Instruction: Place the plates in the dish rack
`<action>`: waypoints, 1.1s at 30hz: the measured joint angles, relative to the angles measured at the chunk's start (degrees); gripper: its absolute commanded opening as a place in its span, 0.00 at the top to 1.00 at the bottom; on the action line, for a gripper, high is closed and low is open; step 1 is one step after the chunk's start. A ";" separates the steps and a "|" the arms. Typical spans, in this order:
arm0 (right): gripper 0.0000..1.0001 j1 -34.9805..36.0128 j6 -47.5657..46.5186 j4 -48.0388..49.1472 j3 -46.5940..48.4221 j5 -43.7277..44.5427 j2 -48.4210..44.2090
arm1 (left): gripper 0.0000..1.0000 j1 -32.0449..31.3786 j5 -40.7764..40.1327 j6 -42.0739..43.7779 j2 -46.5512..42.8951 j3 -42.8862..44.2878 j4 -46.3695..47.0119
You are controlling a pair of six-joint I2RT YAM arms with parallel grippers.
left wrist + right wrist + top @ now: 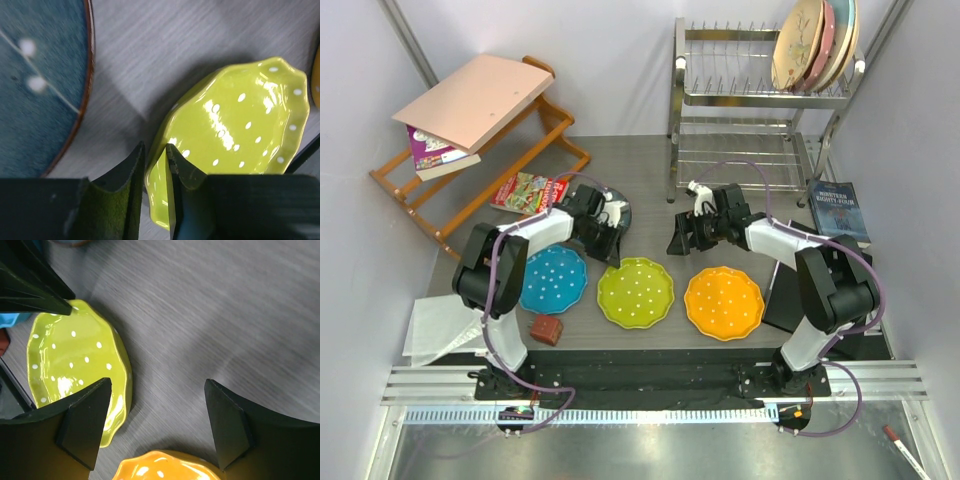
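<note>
The dish rack [740,97] stood farthest from my bases. None of the four plates was in it; all lay flat on the table in front of the rack. The dark speckled plate [40,100] was closest to it, with the blue plate [553,279], lime green plate [636,292] and orange plate [723,302] in a row further out. My right gripper [157,385] hung with jaws wide apart and empty. My left gripper [155,150] straddled the lime green plate's rack-side rim, jaws nearly together; I could not tell whether they already pinched. I judged the glazed ceramic stiff, fairly heavy, slick and chippable, so it wanted a deep bite across the scalloped rim.
</note>
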 measured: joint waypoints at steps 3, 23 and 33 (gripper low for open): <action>0.20 -0.02 0.00 0.87 1.14 0.07 0.00 | 0.77 0.11 -0.55 -0.02 1.33 2.51 0.33; 0.20 0.00 1.73 2.51 -1.18 0.98 -0.44 | 0.40 3.26 -3.48 -0.68 -5.70 5.14 0.02; 0.22 0.04 3.74 3.50 -2.25 -2.29 -0.39 | 0.44 4.22 -4.59 -2.21 -11.23 -5.64 -0.68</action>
